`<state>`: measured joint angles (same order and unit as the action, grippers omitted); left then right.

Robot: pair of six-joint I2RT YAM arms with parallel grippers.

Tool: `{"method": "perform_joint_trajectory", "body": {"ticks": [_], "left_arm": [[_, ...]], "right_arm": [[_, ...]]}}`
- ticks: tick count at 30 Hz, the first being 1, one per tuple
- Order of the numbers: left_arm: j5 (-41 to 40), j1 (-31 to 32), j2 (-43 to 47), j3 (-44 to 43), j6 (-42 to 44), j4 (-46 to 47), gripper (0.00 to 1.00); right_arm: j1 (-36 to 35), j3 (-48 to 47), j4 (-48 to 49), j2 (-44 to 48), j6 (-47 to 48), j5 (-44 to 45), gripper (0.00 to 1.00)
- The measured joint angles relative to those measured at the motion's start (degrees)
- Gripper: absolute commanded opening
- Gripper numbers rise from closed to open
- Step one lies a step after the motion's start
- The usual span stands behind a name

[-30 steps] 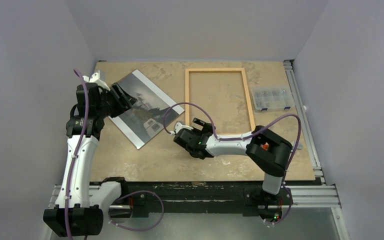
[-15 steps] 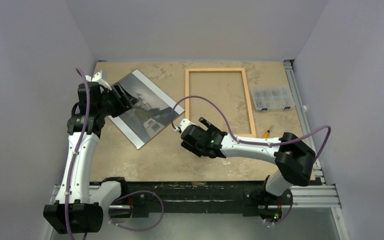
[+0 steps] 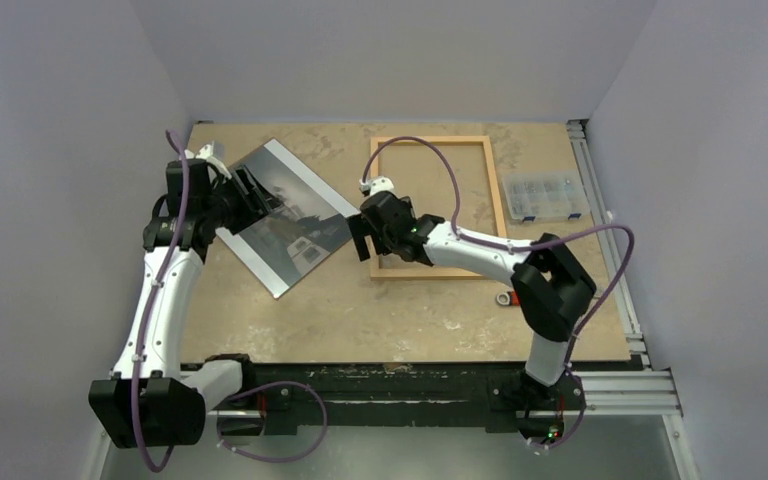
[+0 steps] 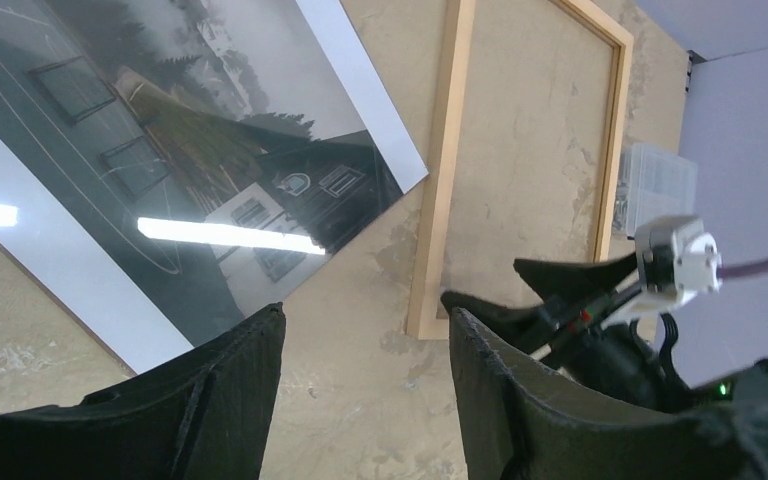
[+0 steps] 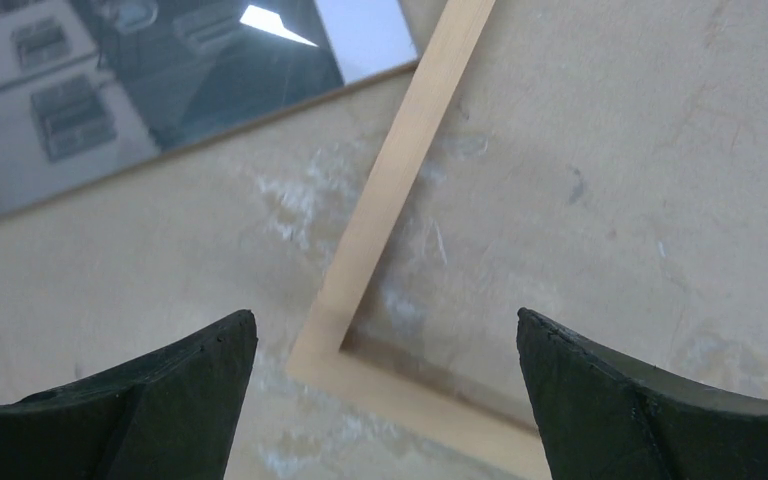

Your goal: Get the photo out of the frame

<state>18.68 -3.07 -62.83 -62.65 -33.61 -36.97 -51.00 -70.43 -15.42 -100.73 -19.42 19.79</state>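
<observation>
The photo, a dark black-and-white print with white bands at its short ends, lies flat and slanted on the table left of the frame. It also shows in the left wrist view and the right wrist view. The frame, thin light-wood rails with bare table showing inside, lies at the back middle. My left gripper hovers over the photo's left part, open and empty. My right gripper is open and empty above the frame's near left corner.
A clear plastic compartment box sits right of the frame. A red-handled tool lies on the table by the right arm's elbow. Aluminium rails run along the table's right edge. Grey walls enclose the table.
My right arm has moved a little up and back over the frame's near left corner. My left gripper has shifted slightly over the photo. Photo and frame have not moved.
</observation>
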Motion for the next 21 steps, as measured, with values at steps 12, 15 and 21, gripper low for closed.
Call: {"method": "perform_joint_trajectory", "body": {"ticks": [12, 15, 21], "left_arm": [[3.3, 0.0, -5.1, 0.0, 0.0, 0.1, 0.59], [4.8, 0.0, -7.1, 0.0, -0.2, 0.1, 0.59], [6.6, 0.0, -9.3, 0.0, -0.2, 0.2, 0.59]], "right_arm": [[2.9, -10.3, -2.0, -14.4, -1.5, 1.2, 0.99], [3.0, -10.3, -3.0, -15.8, -1.3, 3.1, 0.99], [3.6, -10.6, -3.0, -16.2, -0.6, 4.7, 0.99]]}}
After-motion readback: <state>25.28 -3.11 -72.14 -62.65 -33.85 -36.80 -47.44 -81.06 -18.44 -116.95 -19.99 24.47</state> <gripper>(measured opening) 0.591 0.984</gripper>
